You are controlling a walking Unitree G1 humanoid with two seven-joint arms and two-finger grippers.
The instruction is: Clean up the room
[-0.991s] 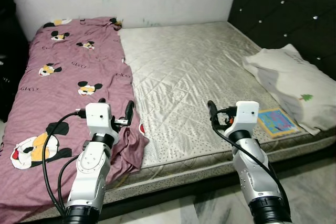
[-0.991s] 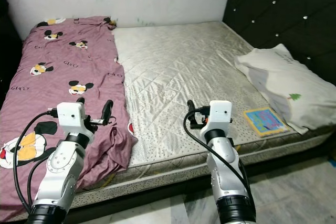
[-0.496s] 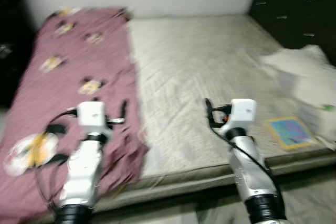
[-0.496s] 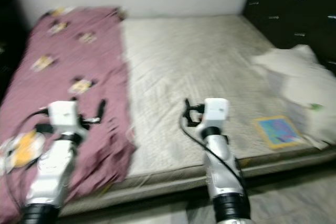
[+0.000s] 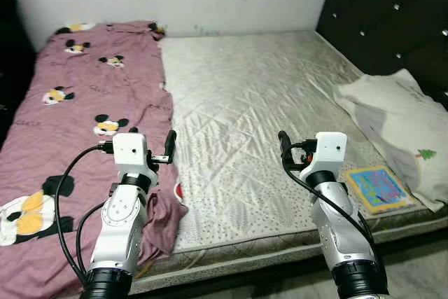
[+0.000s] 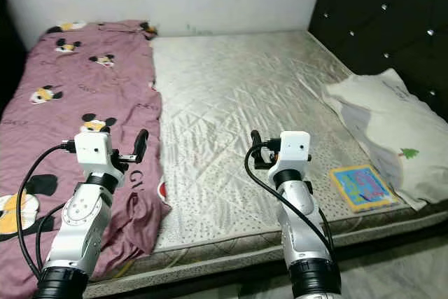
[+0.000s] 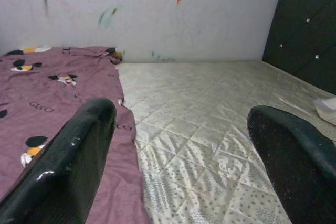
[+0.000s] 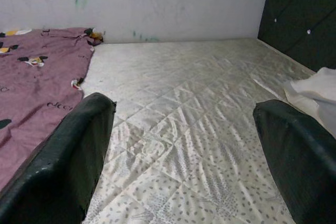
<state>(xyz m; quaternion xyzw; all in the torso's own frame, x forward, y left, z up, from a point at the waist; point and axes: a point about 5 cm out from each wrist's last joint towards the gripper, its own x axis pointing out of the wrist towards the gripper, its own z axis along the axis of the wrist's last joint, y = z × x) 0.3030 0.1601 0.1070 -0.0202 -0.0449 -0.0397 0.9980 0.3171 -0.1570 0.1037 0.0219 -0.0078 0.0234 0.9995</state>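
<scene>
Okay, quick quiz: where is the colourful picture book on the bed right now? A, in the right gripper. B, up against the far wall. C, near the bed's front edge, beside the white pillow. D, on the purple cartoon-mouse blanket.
C: the picture book lies flat on the mattress near its front edge, next to the white pillow, off to the right of the right gripper, which is open and holds nothing.

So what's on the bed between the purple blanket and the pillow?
Just bare mattress between blanket and pillow, seen from the head views.
</scene>
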